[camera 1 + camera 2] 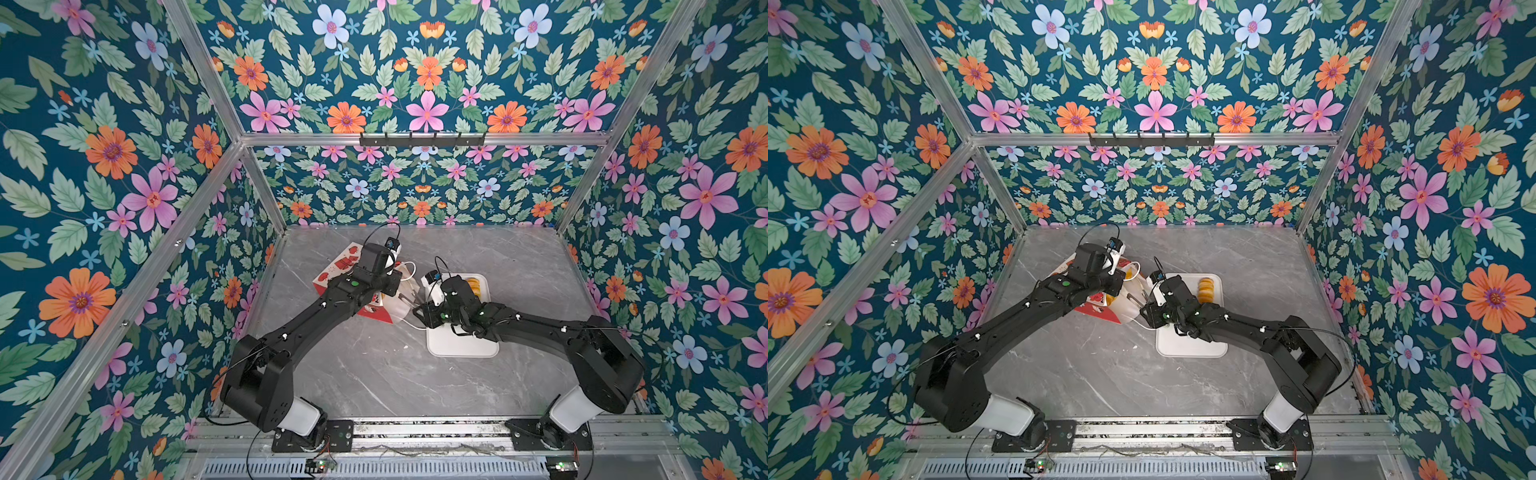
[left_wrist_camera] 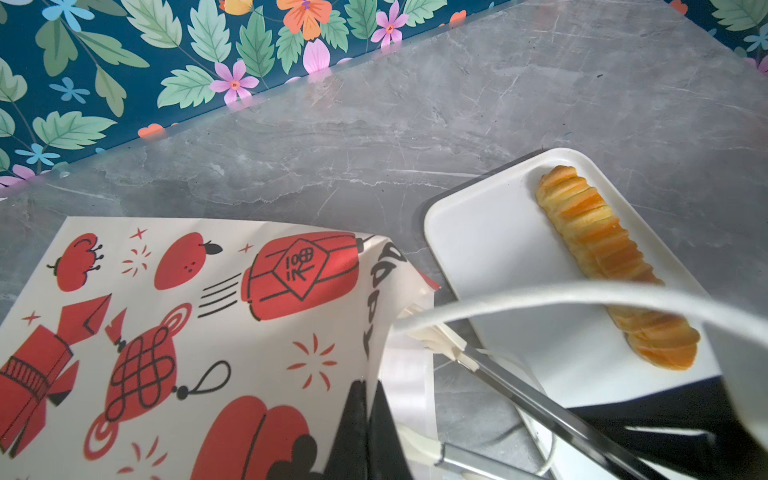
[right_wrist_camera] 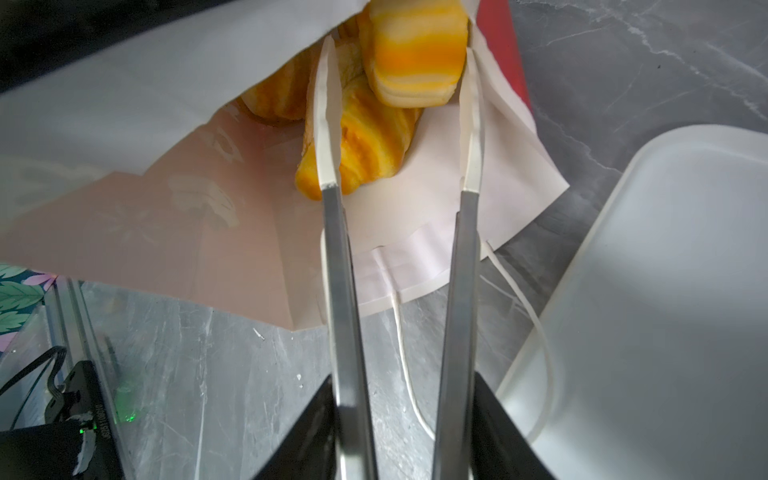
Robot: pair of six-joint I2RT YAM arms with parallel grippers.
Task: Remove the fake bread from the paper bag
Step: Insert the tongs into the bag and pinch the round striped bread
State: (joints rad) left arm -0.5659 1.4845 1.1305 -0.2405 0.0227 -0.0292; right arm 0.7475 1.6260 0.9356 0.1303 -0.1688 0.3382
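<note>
On the worktop (image 1: pixel 374 374) the paper bag (image 2: pixel 187 311) lies on its side, mouth toward the white tray (image 1: pixel 461 345), probably so each piece travels a short way. The left arm bends over the bag, its left tool (image 2: pixel 370 399) clamped on the rim, seemingly to prop the mouth up. The right arm reaches in low, the right tool (image 3: pixel 399 48) with prongs apart either side of the fake bread (image 3: pixel 370 137) inside. One loaf (image 2: pixel 602 249) lies on the tray.

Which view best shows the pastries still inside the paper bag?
Right wrist: it looks into the mouth of the paper bag, showing a croissant and a striped layered pastry. In a top view only an orange sliver shows; the left wrist view shows just the bag's printed outside.
</note>
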